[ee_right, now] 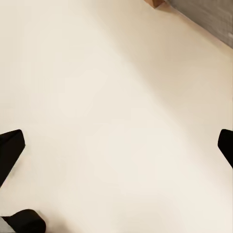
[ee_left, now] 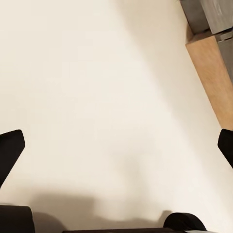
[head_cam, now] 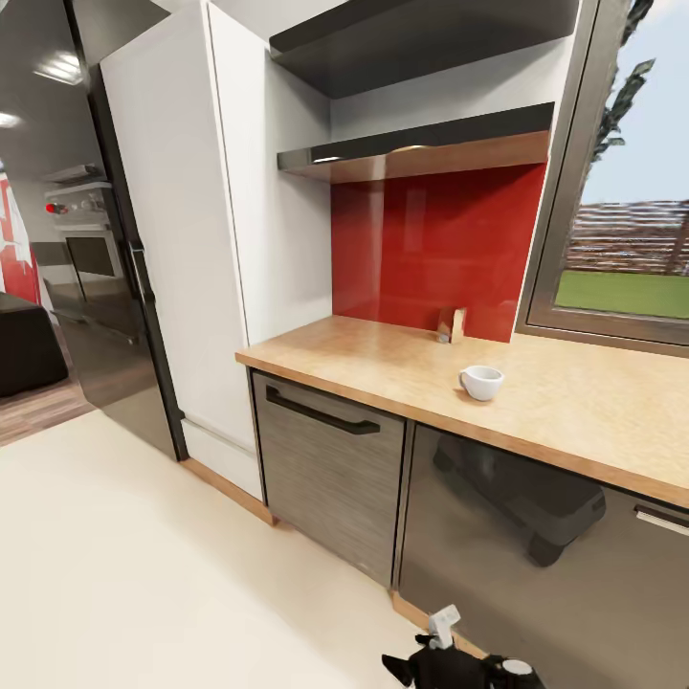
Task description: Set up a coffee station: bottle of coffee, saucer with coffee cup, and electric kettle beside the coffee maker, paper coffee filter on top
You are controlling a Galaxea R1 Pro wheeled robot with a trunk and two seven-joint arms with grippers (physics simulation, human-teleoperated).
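Observation:
A white coffee cup [head_cam: 481, 381] stands upright on the wooden countertop [head_cam: 383, 368], well in from its front edge. Behind it, against the red backsplash, sits a small tan object [head_cam: 452, 325] that is too small to identify. My left gripper [ee_left: 116, 150] is open, its dark fingertips [ee_left: 10, 148] far apart, with only cream floor between them. My right gripper [ee_right: 116, 148] is open too and hangs over the same floor. The coffee maker, the bottle, the saucer and the kettle are out of view.
Two dark shelves [head_cam: 421, 148] hang above the counter; their tops are hidden from below. A tall white cabinet [head_cam: 206, 239] and a dark fridge [head_cam: 115, 316] stand to the left. Grey drawers [head_cam: 330, 459] sit under the counter, a window [head_cam: 622, 258] to the right. Part of my arm [head_cam: 459, 665] shows low down.

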